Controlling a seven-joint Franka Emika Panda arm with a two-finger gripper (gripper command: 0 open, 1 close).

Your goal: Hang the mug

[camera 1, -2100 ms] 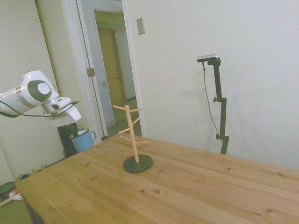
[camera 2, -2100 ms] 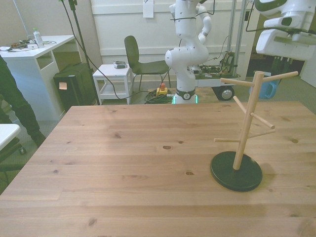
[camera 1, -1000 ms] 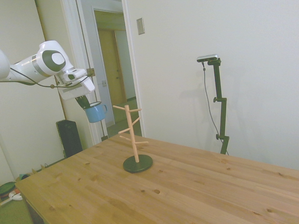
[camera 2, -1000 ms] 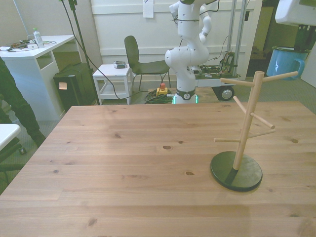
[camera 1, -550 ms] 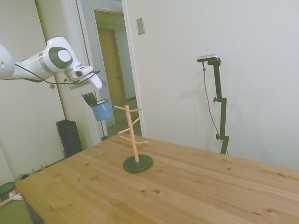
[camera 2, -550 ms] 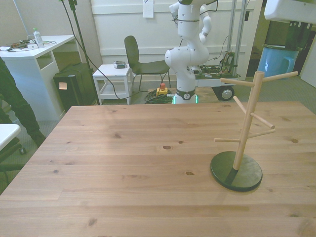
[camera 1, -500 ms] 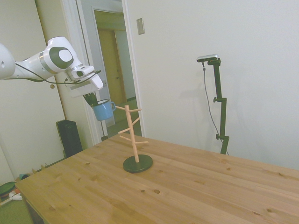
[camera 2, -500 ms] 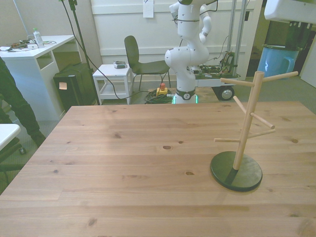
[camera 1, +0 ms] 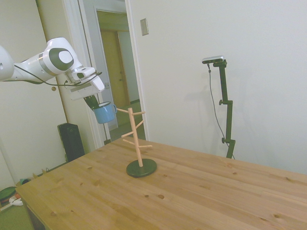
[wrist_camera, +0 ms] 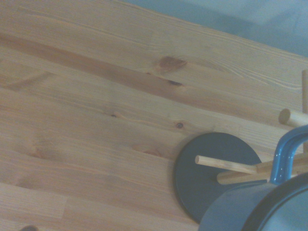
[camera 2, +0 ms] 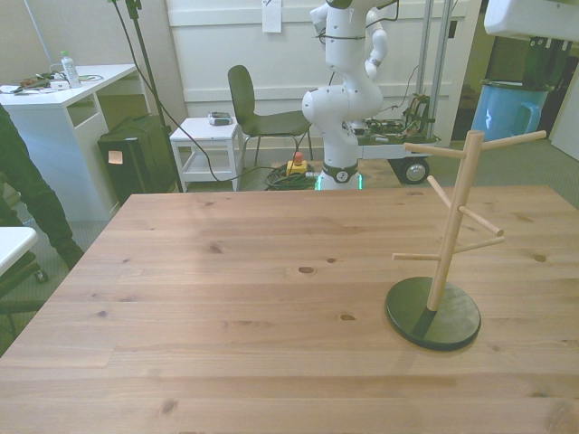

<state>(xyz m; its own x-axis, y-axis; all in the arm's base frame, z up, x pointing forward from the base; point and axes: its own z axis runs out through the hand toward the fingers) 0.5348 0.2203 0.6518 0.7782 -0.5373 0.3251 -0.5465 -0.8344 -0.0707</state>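
One mug point(camera 1: 104, 113) in the gripper point(camera 1: 92, 101), one peg stand point(camera 1: 136, 142)

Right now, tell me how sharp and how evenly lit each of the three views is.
Side view: sharp, with soft, even room light; the mug held by the gripper reads clearly against the doorway. Front view: sharp on the peg stand, which casts only a faint shadow beside its base; the mug sits against a darker background. Wrist view: the table grain is fairly clear, the close-up mug blurred.
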